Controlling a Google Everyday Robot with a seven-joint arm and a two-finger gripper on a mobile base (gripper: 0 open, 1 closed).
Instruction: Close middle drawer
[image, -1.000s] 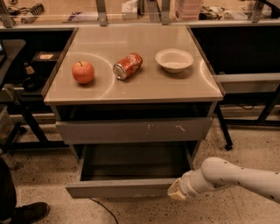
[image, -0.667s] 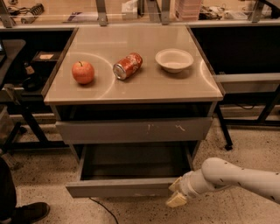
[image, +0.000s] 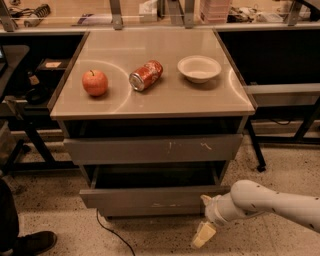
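Observation:
The middle drawer (image: 145, 197) is a wide grey drawer with a plain front. It stands partly pulled out under the scratched top drawer front (image: 150, 148), and its dark interior (image: 155, 178) shows. My gripper (image: 204, 218) is at the drawer front's right end, low on the right of the cabinet. Its fingers are spread: the upper fingertip (image: 206, 199) is at the drawer front's right corner and the cream lower fingertip (image: 202, 235) hangs below it. It holds nothing.
On the cabinet top (image: 220, 100) are a red apple (image: 95, 82), a tipped red can (image: 146, 75) and a white bowl (image: 199, 68). A black cable (image: 107, 230) lies on the floor. A shoe (image: 30, 242) is at the lower left. Dark table frames stand on both sides.
The middle drawer has slid back into the cabinet and sticks out less. My gripper has stayed at its right end, almost still.

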